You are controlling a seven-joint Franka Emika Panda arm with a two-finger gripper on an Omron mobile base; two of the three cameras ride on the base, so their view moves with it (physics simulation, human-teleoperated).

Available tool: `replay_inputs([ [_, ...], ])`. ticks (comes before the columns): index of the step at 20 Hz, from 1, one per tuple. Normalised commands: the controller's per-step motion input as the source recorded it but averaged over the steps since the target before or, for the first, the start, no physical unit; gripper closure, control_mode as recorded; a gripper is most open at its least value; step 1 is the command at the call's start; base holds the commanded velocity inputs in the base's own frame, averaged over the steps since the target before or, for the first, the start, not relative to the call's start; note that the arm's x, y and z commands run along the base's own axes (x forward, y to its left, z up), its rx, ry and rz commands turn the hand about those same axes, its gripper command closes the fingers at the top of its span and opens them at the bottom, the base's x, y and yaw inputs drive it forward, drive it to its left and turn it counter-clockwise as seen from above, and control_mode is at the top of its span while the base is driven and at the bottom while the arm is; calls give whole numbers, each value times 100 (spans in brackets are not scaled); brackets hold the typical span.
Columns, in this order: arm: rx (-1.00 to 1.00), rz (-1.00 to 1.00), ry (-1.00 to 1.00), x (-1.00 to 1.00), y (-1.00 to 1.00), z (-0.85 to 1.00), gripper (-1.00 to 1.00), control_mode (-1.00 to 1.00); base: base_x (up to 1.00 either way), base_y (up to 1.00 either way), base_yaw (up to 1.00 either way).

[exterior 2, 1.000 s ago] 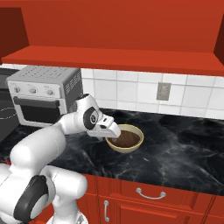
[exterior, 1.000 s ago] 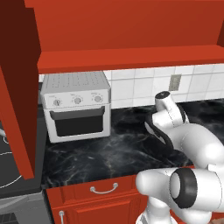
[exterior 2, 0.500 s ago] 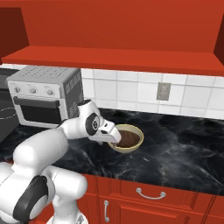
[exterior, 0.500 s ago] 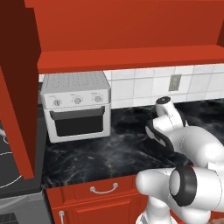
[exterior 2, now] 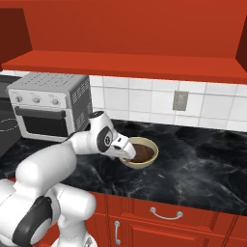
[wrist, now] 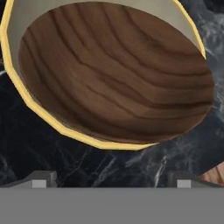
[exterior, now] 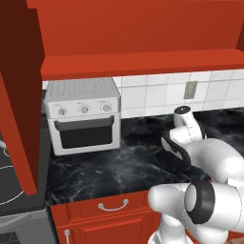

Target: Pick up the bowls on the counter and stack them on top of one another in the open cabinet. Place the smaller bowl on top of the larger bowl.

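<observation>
The dark brown bowl point(exterior 2: 143, 151) sits nested inside the pale yellowish-tan bowl point(exterior 2: 136, 164) on the black marble counter point(exterior 2: 193, 169). In the hand view the brown wooden bowl point(wrist: 118, 74) lies within the tan bowl's yellow rim point(wrist: 48, 116), just ahead of the fingers. My gripper point(exterior 2: 126, 153) hovers low at the bowls' left rim, angled down toward them. It is open point(wrist: 113, 177), with its fingertips point(wrist: 41, 178) wide apart and nothing between them. The open red cabinet's shelf floor point(exterior 2: 125, 65) runs overhead. In the left base view my own arm hides the bowls.
A white toaster oven point(exterior: 85, 114) stands on the counter to the left, against the tiled wall. The cabinet's dark red door point(exterior: 19, 95) hangs open at far left. A wall outlet point(exterior 2: 180, 100) is behind the bowls. Red drawers point(exterior 2: 164, 212) lie below the counter edge.
My hand has dropped lower and edged right, closer to the nested bowls' left rim. The bowls have not moved.
</observation>
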Motion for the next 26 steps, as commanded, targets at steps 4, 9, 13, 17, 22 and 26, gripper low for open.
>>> replay_inputs([
  [4,0,0,-9,0,-4,16,-100,-100,0,0,0],
  [9,0,0,-4,6,0,2,-100,-100,0,0,0],
  [13,3,2,-1,19,0,-2,-100,-100,0,0,0],
  [17,4,4,-2,19,0,0,-100,-100,0,0,0],
  [22,1,4,-2,14,0,0,-100,-100,0,0,0],
  [26,0,4,0,17,0,0,-100,-100,0,0,0],
])
